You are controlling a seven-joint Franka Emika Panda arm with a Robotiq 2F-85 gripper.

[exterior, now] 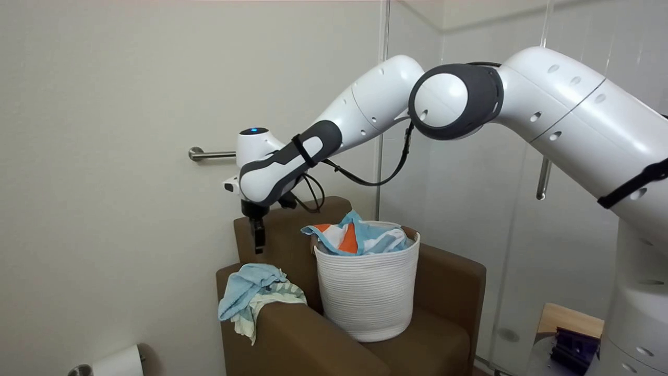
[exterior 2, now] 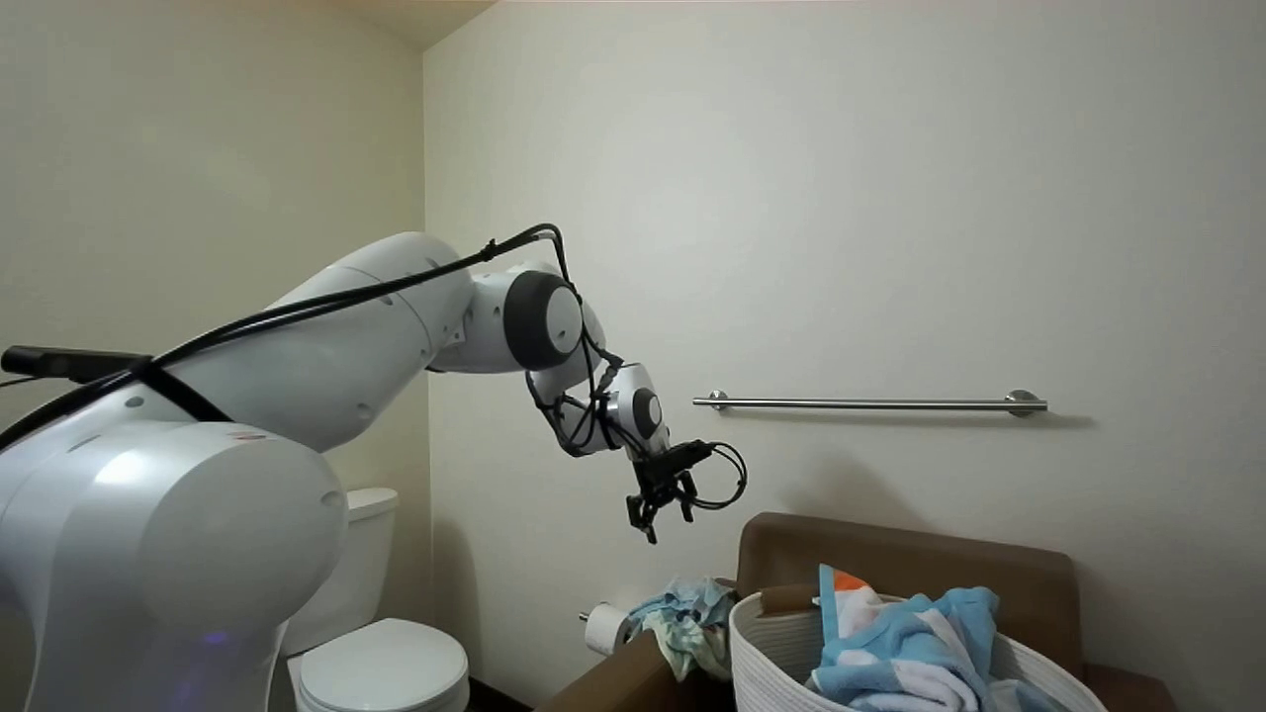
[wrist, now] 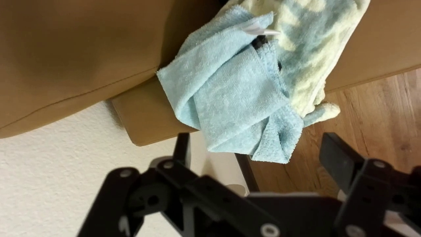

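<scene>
My gripper [wrist: 256, 140] stands open, its black fingers [wrist: 340, 158] wide apart with nothing held between them. Beyond the fingertips, apart from them, lies a crumpled light blue cloth [wrist: 236, 95] with a small white tag [wrist: 258, 31]. It rests partly on a pale yellow and grey-blue cloth [wrist: 309, 49], and both drape over the chair's armrest. In an exterior view the gripper [exterior: 258, 249] hangs downward just above the blue cloth [exterior: 249, 284]. The jaws also show spread, over the same pile, where another exterior view has the gripper [exterior 2: 669, 529].
On the brown armchair [exterior: 449, 334] stands a white woven basket [exterior: 368, 297] holding a blue, white and orange towel [exterior: 355, 240]. A metal rail [exterior 2: 870, 403] is fixed to the wall. A paper roll [exterior 2: 603, 628] and a toilet [exterior 2: 386, 667] are nearby.
</scene>
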